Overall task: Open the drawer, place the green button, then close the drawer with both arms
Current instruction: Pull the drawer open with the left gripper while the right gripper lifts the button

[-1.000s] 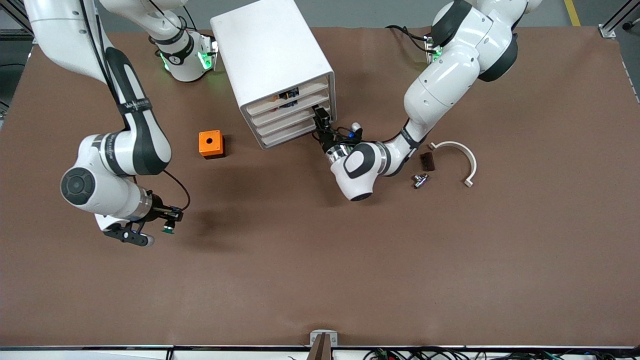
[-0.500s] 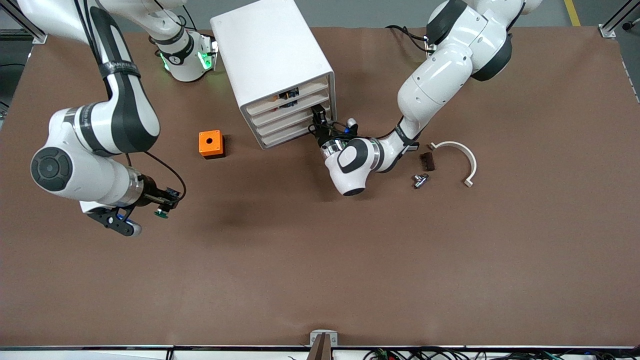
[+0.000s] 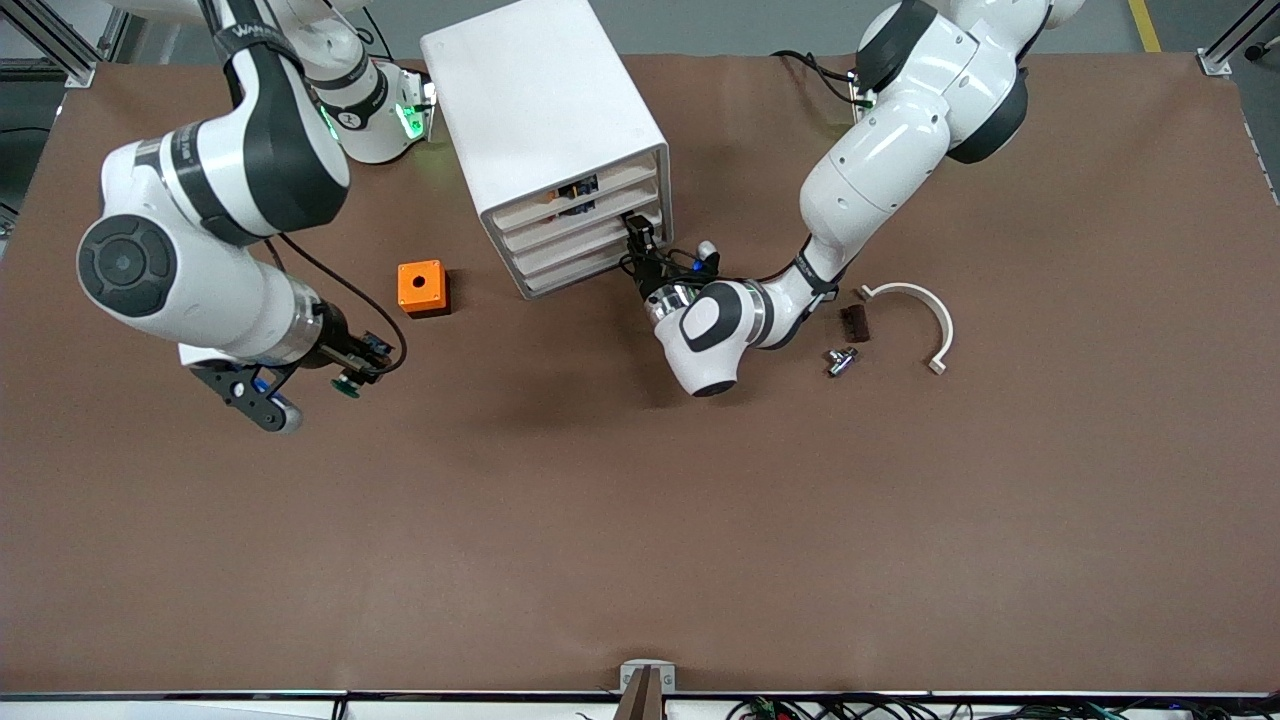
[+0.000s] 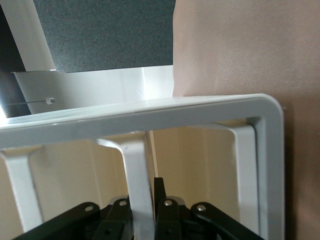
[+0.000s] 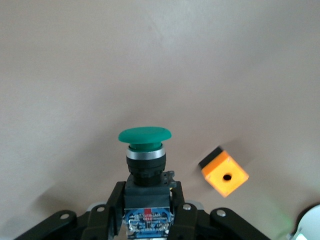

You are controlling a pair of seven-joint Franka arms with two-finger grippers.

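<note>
**Button held aloft, drawer handle gripped**

Your right gripper (image 3: 352,378) is clamped on the button (image 5: 144,145), green cap outward, in the air over bare table near the orange box (image 3: 421,287). Your left gripper (image 3: 640,236) sits at the front of the cabinet (image 3: 545,130), fingers closed around the drawer (image 3: 590,246) handle (image 4: 137,185). The drawer looks shut.

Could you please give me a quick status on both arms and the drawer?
Right pincer shut on green-capped push-button, over bare table. Left pincer at white plastic drawer, third from top, not visibly pulled out. Nothing blocking.
</note>
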